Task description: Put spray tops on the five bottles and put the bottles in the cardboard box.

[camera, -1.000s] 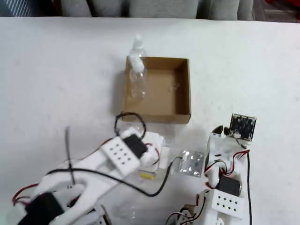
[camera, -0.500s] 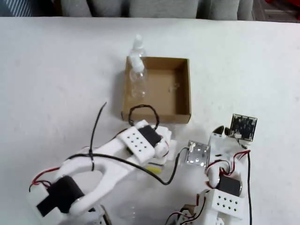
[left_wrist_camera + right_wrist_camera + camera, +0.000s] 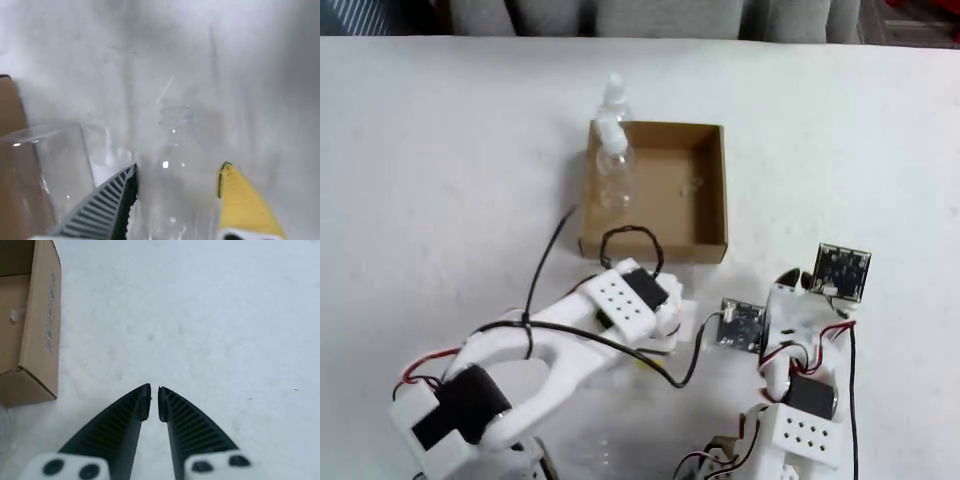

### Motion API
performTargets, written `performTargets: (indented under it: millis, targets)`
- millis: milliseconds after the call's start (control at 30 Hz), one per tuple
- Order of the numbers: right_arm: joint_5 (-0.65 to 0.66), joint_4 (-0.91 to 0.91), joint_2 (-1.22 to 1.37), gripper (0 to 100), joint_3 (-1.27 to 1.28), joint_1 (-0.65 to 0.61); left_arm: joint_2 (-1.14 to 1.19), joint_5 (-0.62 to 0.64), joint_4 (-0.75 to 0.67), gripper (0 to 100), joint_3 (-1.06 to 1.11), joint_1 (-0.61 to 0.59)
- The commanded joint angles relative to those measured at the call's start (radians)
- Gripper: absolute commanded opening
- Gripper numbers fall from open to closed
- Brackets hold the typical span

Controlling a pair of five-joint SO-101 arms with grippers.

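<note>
Here, by the counter's (image 3: 440,150) near edge, we see the left tool (image 3: 177,170) spread around a topless bottle (image 3: 172,130); the right tool (image 3: 153,392), all but closed, holds nothing. The box (image 3: 655,248) sits mid-counter, one topped bottle (image 3: 612,175) inside.

There is one cardboard box (image 3: 665,205). Two bottles wear spray tops: the boxed bottle (image 3: 612,170) and the outside bottle (image 3: 613,95). Three topless bottles join them. Two arms: left arm (image 3: 560,345), right arm (image 3: 795,395).
</note>
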Motion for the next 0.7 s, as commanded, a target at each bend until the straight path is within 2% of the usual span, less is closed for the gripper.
performTargets:
  millis: [0, 133, 233, 500, 667]
  targets:
    - [0.014, -0.004, -0.005, 1.5, 0.011, -0.001, -0.002, 0.037, -0.025, 10, -0.054, 0.002]
    - [0.014, -0.004, -0.007, 1.5, 0.011, -0.001, -0.002, 0.038, -0.025, 3, -0.049, -0.004]
    - [0.014, -0.004, -0.007, 1.5, 0.011, -0.001, -0.002, 0.04, -0.015, 3, -0.046, -0.015]
    - [0.014, -0.004, -0.008, 1.5, 0.011, 0.001, -0.008, 0.038, 0.121, 3, -0.055, -0.025]
    - [0.014, -0.004, -0.008, 1.5, 0.011, 0.001, -0.008, 0.04, 0.161, 2, -0.055, -0.079]
